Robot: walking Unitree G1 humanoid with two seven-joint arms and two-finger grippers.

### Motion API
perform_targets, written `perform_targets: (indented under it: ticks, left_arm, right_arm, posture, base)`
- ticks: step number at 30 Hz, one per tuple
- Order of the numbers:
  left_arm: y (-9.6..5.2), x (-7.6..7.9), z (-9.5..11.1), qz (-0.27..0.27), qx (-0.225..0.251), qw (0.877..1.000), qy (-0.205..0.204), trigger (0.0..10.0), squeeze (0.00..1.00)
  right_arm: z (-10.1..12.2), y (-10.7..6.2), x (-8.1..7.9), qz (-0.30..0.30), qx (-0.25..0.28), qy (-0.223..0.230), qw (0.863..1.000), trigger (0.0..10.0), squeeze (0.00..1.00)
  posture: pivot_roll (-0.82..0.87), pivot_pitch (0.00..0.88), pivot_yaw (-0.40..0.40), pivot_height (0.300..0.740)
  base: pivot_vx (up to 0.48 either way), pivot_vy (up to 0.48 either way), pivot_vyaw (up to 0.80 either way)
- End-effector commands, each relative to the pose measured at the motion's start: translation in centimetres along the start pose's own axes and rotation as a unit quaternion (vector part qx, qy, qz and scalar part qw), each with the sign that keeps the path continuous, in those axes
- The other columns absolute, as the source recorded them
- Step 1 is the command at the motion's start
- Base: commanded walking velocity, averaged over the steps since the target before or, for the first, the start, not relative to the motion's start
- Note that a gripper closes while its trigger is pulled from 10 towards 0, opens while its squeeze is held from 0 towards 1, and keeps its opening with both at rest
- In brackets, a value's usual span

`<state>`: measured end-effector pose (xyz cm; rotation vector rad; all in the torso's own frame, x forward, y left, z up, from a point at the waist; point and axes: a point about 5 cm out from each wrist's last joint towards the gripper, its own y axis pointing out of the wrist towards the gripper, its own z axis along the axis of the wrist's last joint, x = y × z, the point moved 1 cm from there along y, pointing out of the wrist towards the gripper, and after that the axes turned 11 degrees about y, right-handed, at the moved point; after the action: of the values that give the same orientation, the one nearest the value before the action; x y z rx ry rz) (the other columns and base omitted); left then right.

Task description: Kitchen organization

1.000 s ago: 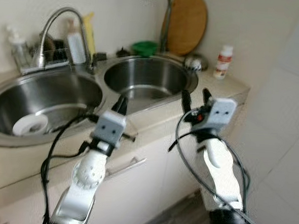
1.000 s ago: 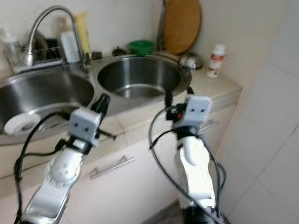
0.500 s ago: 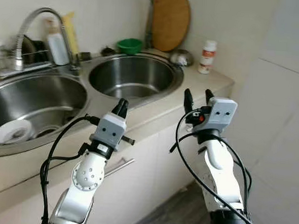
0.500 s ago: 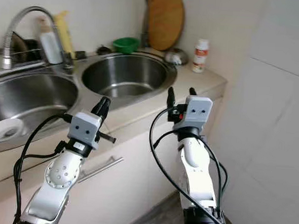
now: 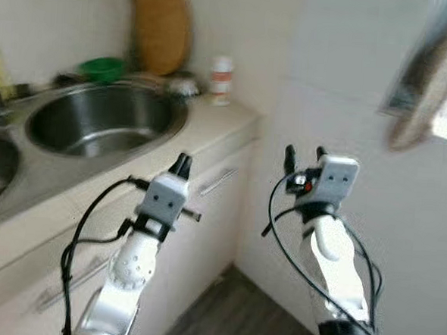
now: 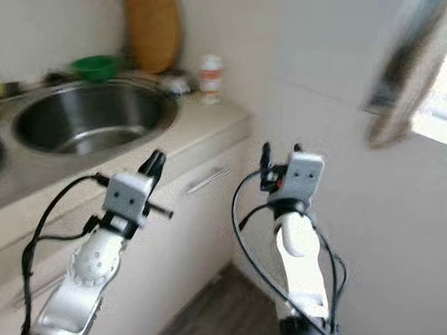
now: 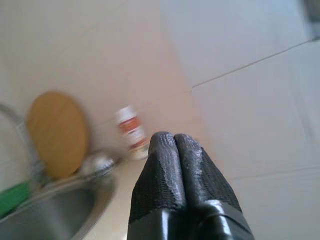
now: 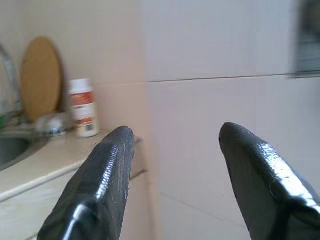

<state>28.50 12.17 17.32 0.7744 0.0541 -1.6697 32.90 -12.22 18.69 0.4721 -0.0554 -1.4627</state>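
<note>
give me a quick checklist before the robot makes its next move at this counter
1. Left gripper empty, fingers shut together: ok.
2. Right gripper empty, fingers apart: ok.
3. Head views sharp enough to aim: not ok, blurred.
4. White bottle upright on the counter by the wall: ok.
5. Round sink empty: cannot tell, partly cut off.
6. Grippers clear of the counter edge: ok, both held in air in front of it.

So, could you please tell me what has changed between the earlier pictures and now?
The camera has swung to the robot's right: the left basin and tap have mostly left the frame, and the tiled wall and a hanging cloth have come in. Nothing on the counter itself moved. The left gripper stays shut and the right gripper stays open, both empty and raised as before.
</note>
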Motion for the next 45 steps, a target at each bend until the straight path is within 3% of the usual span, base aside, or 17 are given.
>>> perform_targets:
  ticks: [1,12,36,45]
  left_arm:
    - [-0.1,0.4,0.0,-0.008,0.001,1.000,-0.004,10.0,0.00]
    - [-0.2,0.6,-0.5,-0.008,-0.012,1.000,-0.022,10.0,0.00]
    - [-0.3,1.3,-0.5,-0.035,-0.005,0.999,-0.016,10.0,0.00]
    - [-0.4,1.5,-0.6,-0.037,-0.008,0.999,-0.020,10.0,0.00]
  right_arm:
    - [-0.1,0.1,0.4,-0.010,-0.006,-0.011,1.000,10.0,0.00]
    - [-0.7,-0.1,1.2,-0.031,-0.021,-0.018,0.999,10.0,0.00]
    - [-1.3,0.0,1.3,-0.041,-0.032,-0.022,0.998,10.0,0.00]
    - [-1.4,-0.1,1.3,-0.036,-0.033,-0.034,0.998,10.0,0.00]
  posture:
    - [-0.08,0.000,0.033,0.740]
    - [-0.08,0.000,0.030,0.740]
    - [-0.08,0.000,0.039,0.740]
    - [-0.08,0.000,0.035,0.740]
  base:
    - [0.000,0.000,-0.80]
    - [0.000,0.000,-0.80]
    - [0.000,0.000,-0.79]
    - [0.000,-0.447,-0.08]
